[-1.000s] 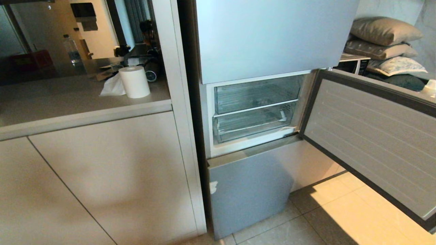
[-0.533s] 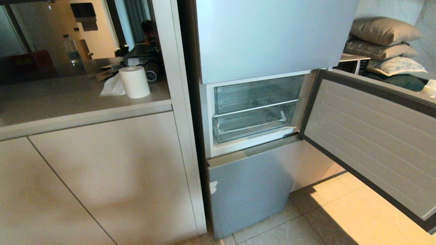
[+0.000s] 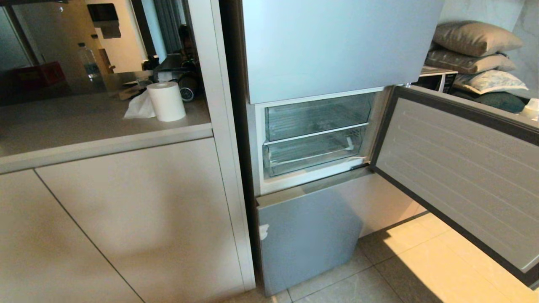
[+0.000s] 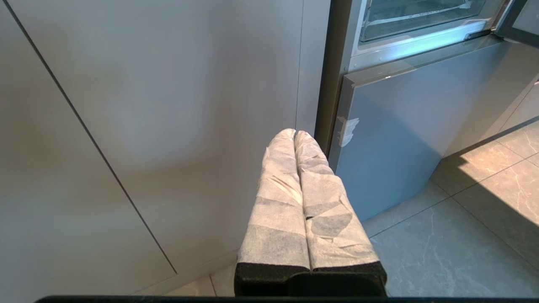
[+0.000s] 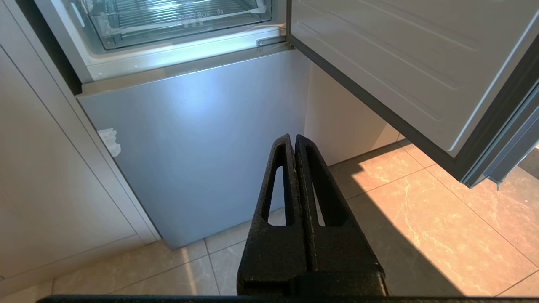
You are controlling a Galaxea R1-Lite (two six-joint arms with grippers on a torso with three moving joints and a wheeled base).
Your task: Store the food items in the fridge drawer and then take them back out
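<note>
The fridge's middle compartment stands open with two clear bins stacked inside. The upper one, the fridge drawer (image 3: pixel 318 115), is pushed in, with a ribbed floor. Under it sits a clear bin with faint lettering (image 3: pixel 311 153) (image 5: pixel 177 21). The food items are out of view. My left gripper (image 4: pixel 294 132), its fingers wrapped in white paper, is shut and empty. It hangs low before the cabinet front, left of the fridge. My right gripper (image 5: pixel 293 136), bare and black, is shut and empty, low before the fridge's bottom door. Neither arm shows in the head view.
The open compartment door (image 3: pixel 459 168) swings out to the right over the tiled floor (image 3: pixel 421 269). The grey bottom door (image 3: pixel 307 235) is closed. Left of the fridge, a counter (image 3: pixel 84 122) carries a paper roll (image 3: pixel 166 101) and a bottle (image 3: pixel 89 61). Pillows (image 3: pixel 476 46) lie far right.
</note>
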